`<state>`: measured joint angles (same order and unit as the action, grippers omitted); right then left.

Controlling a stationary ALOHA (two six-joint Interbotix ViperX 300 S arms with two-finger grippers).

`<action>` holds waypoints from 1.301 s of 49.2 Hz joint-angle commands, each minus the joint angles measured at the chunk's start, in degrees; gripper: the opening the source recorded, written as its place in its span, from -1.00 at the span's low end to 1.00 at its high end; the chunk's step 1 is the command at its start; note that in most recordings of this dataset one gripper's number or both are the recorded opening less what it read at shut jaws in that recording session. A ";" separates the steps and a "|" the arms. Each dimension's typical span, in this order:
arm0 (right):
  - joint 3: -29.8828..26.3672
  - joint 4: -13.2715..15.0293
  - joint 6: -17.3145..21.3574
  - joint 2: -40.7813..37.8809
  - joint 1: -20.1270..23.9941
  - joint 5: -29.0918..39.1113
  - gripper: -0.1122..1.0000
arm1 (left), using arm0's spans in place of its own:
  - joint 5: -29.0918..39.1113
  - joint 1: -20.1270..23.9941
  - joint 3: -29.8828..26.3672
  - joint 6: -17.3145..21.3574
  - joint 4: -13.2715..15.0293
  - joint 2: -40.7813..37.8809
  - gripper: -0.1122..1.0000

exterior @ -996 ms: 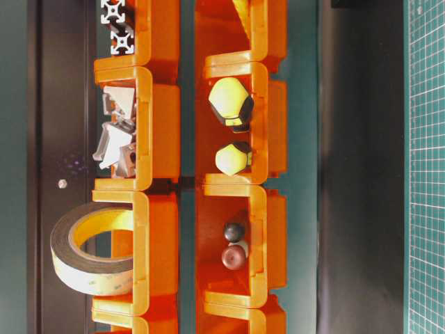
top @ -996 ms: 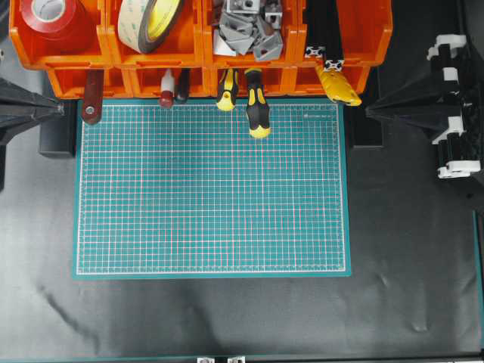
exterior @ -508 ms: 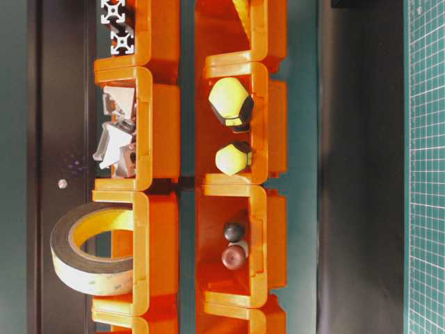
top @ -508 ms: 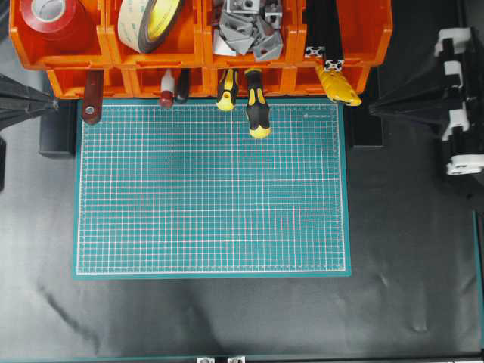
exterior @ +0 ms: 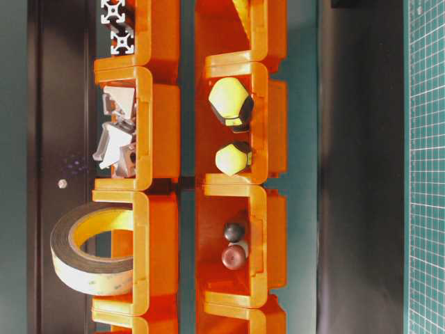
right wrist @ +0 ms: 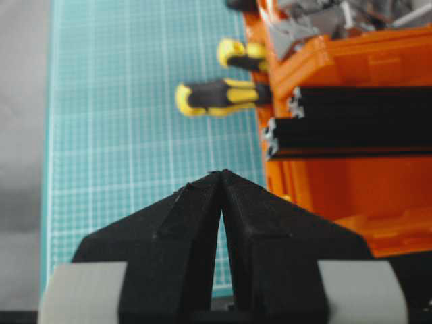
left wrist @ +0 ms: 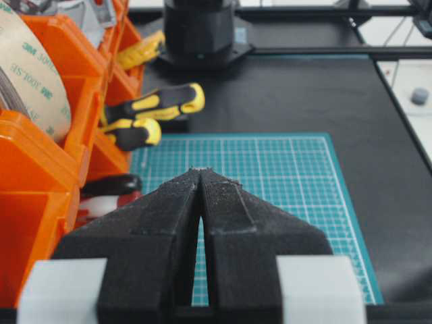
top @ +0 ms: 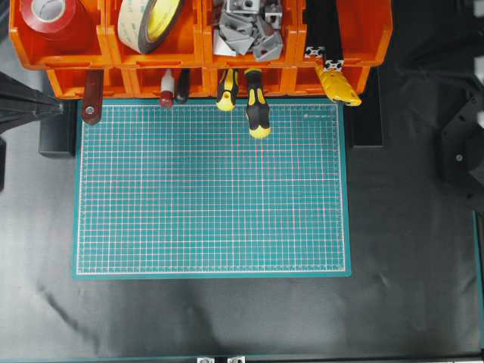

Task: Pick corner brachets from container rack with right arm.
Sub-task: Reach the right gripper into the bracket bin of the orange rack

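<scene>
Corner brachets [top: 248, 29] heaped in an upper bin of the container rack [top: 200, 57], at 12 o'clock overhead. Right gripper [right wrist: 221, 174] tips pressed together, empty, above the tabletop right of the cutting mat [top: 212, 185], rack at its 2 o'clock. Left gripper [left wrist: 200, 172] likewise closed, empty, rack at 9 o'clock.
</scene>
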<state>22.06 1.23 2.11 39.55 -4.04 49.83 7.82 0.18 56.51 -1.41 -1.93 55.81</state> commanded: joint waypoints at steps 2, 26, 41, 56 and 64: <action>-10.11 0.97 -0.18 -7.21 -0.79 6.59 -0.81 | -0.26 -0.09 -2.02 -0.18 -0.26 -0.26 -0.80; -28.65 8.88 -6.42 -27.25 -2.20 14.50 -0.80 | -0.18 0.26 -2.02 0.00 -0.26 0.00 -0.80; -31.03 9.32 -7.91 -33.05 -4.04 13.89 0.30 | -0.18 0.26 -2.11 0.00 -0.26 0.35 -0.80; -31.55 11.16 -7.56 -37.09 -5.63 11.25 0.71 | -0.18 0.26 -2.11 0.00 -0.26 0.62 -0.80; -31.55 11.16 -7.38 -37.88 -6.77 10.81 0.72 | -0.18 0.26 -2.11 0.00 -0.26 0.70 -0.80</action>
<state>-7.82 12.22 -5.45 1.32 -10.46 61.70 7.91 0.26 56.25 -1.32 -2.02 56.69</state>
